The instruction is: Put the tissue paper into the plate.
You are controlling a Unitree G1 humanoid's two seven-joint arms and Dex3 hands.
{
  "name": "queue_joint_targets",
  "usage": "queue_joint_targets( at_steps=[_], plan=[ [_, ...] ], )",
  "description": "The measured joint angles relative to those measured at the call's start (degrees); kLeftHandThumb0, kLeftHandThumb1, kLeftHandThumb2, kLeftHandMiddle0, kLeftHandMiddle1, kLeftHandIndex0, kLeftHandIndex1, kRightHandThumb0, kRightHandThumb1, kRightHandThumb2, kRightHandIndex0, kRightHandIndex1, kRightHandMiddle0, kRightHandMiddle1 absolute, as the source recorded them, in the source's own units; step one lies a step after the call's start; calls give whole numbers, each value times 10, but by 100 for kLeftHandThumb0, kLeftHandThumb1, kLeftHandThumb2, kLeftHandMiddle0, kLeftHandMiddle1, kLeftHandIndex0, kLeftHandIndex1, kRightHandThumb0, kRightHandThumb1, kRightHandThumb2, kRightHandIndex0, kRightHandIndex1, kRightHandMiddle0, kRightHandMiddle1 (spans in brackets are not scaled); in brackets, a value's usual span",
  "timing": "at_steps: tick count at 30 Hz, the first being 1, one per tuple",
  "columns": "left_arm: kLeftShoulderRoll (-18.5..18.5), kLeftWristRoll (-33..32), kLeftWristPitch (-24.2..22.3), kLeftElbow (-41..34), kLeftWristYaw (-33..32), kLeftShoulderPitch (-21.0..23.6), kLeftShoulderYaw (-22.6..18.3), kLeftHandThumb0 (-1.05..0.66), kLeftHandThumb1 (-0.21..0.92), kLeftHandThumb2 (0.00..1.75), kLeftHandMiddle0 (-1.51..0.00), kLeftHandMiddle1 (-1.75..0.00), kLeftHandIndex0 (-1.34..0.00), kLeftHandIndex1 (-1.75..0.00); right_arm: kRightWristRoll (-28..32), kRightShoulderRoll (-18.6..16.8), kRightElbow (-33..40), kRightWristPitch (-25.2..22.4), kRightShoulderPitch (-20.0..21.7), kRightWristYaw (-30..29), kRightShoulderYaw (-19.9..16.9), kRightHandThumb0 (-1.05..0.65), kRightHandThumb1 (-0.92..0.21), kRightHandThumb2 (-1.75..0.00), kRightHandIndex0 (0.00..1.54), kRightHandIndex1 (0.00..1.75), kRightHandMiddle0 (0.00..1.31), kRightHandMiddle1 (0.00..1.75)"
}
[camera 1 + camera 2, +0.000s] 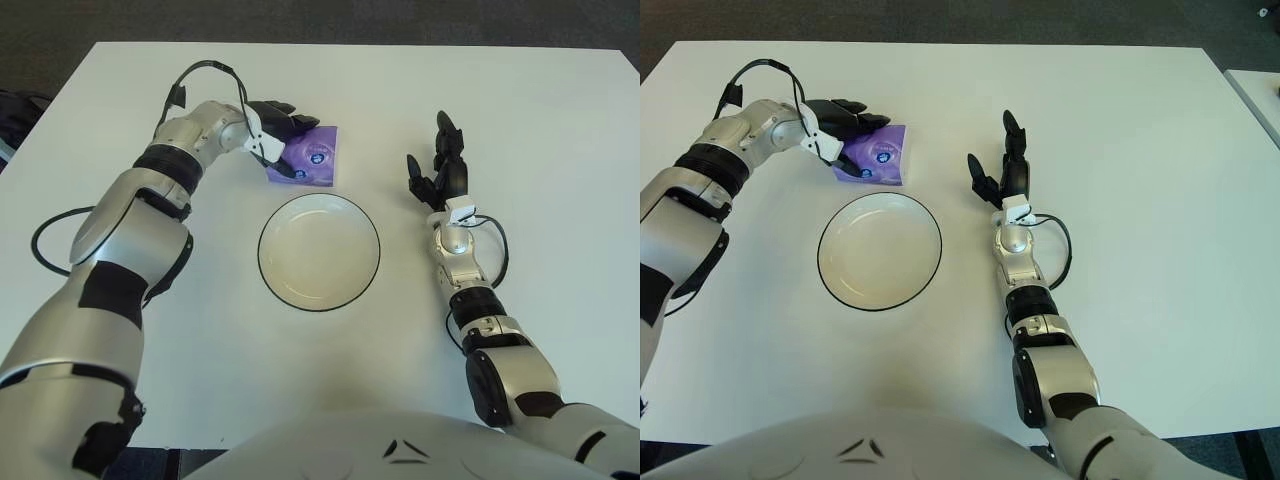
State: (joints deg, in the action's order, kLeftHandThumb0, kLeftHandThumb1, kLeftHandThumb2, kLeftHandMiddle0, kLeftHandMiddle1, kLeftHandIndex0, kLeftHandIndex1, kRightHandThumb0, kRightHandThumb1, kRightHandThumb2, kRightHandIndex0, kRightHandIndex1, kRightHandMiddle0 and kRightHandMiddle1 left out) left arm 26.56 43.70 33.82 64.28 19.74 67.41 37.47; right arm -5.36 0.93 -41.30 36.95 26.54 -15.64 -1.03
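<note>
A small, flat, glossy purple plastic pack of tissue paper (pixel 308 156), roughly square with round blue-and-white printed marks on its face, lies on the smooth matte white tabletop (pixel 520 110). It is tilted slightly, its near edge toward the plate and its far right corner pointing away from the robot; it is too close to square to tell a long axis. The left hand (pixel 277 128), black-fingered on a silver metallic wrist with a white plastic cover, lies over the pack's left and far side; its dark fingers (pixel 283 108) curl over the far-left corner while another digit presses along the left edge, so they appear to close around the pack, which still lies flat on the tabletop. Just beyond the fingers toward the robot, close to the pack's near edge but apart from it, sits the round, shallow white ceramic plate with a thin black rim (pixel 319 252), its glazed bowl holding nothing. The right hand (pixel 438 170) shows to the right of the plate, its black fingers upright, loosely spread and holding nothing.
</note>
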Motion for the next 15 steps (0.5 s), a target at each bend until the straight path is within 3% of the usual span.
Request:
queue_joint_targets(
  at_steps=[15],
  plan=[
    [-9, -34, 8, 9, 27, -4, -4, -105, 92, 7, 0, 0, 0, 0, -1, 1, 6, 0, -4, -4, 1, -66, -92, -49, 27, 0, 0, 37]
  ],
)
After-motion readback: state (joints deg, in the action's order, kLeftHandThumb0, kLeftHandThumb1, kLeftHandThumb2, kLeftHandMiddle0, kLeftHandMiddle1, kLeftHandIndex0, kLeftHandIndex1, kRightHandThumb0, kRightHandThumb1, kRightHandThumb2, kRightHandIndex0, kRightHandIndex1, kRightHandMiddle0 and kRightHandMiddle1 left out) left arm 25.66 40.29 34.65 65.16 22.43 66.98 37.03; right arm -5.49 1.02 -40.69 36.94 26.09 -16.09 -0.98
